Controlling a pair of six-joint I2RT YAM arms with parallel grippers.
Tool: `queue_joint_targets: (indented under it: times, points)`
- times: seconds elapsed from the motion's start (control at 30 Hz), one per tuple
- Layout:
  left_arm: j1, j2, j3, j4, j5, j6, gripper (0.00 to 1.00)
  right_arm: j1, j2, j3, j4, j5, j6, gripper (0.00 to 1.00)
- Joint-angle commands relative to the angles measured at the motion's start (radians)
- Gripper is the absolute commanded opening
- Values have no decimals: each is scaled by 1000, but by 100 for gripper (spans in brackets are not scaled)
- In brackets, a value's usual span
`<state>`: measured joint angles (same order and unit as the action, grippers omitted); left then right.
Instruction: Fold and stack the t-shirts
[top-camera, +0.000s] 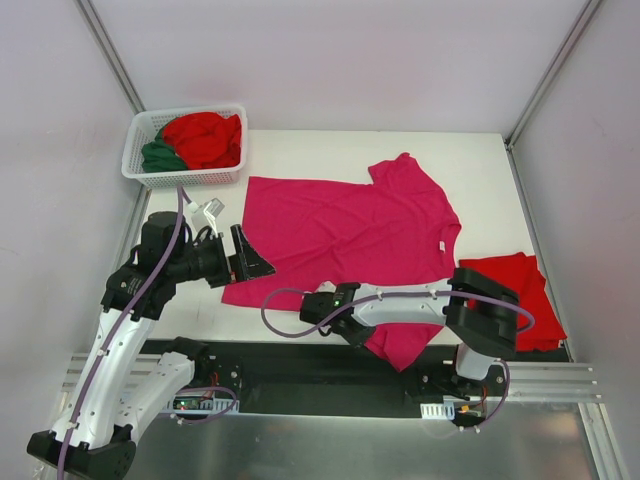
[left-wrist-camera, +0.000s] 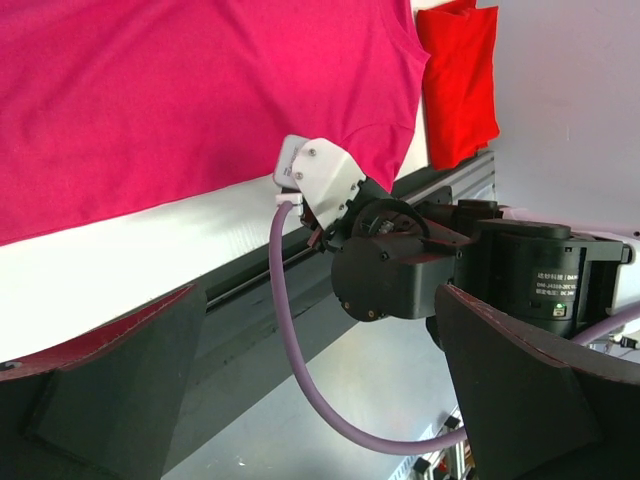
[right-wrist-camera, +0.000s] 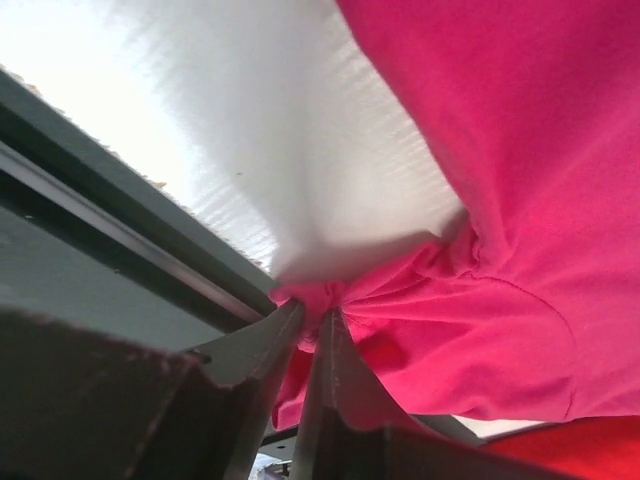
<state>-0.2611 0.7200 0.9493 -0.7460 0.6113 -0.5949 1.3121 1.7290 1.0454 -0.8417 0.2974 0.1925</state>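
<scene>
A magenta-pink t-shirt (top-camera: 350, 225) lies spread flat across the middle of the table, collar to the right. My right gripper (top-camera: 362, 337) is at its near sleeve by the table's front edge. In the right wrist view the jaws (right-wrist-camera: 312, 322) are pinched on a bunched fold of that pink cloth (right-wrist-camera: 520, 200). My left gripper (top-camera: 250, 262) hangs open high above the shirt's left end, with nothing between its fingers (left-wrist-camera: 100, 380). A folded red t-shirt (top-camera: 515, 295) lies at the right edge of the table.
A white lattice basket (top-camera: 135, 165) stands at the back left and holds a crumpled red t-shirt (top-camera: 205, 138) and a dark green one (top-camera: 160, 157). The black base rail (top-camera: 300, 365) runs along the near edge. The right arm (left-wrist-camera: 400, 270) fills the middle of the left wrist view.
</scene>
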Motion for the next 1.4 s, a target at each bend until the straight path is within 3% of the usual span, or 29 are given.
queue_joint_targets:
  times: [0.0, 0.37, 0.9, 1.17, 1.37]
  points:
    - [-3, 2, 8, 4, -19, -6, 99, -2, -39, 47, -23, -78, -33, 17]
    - [-3, -13, -21, 5, -27, -13, 99, -1, -37, 44, -33, -161, -48, 34]
    - [-3, -14, -17, 5, -22, -13, 99, -8, -22, 8, -20, -93, -65, 31]
    - [-3, -4, -9, 5, -18, -8, 99, -27, -19, 14, -10, -104, -76, 11]
    - [-1, -11, -12, 5, -18, -11, 99, -28, -5, 71, -33, -122, -77, 2]
